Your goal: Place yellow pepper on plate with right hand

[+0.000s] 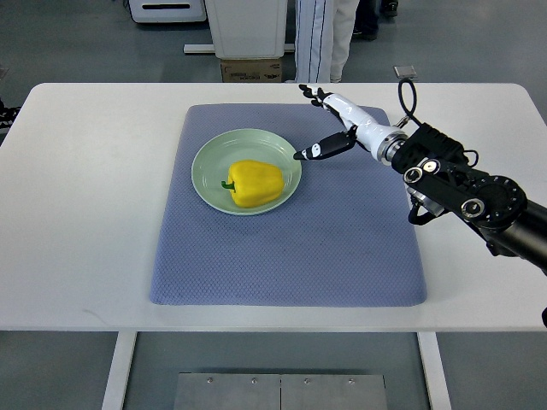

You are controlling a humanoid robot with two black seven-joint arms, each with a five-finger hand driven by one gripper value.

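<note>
A yellow pepper (pixel 253 183) with a green stem lies on its side in the pale green plate (pixel 208 155), which rests on the blue-grey mat (pixel 291 248). My right hand (pixel 329 124) hovers just right of the plate's rim, over the mat's far right part. Its fingers are spread and hold nothing, with the thumb pointing at the plate's edge. The hand is clear of the pepper. The right arm comes in from the right edge.
The mat lies on a white table (pixel 85 213). A person's legs (pixel 325 38) stand beyond the far edge, beside a white pedestal (pixel 248 26) and a cardboard box (pixel 252 70). A small grey object (pixel 404 72) lies beyond the table's far edge.
</note>
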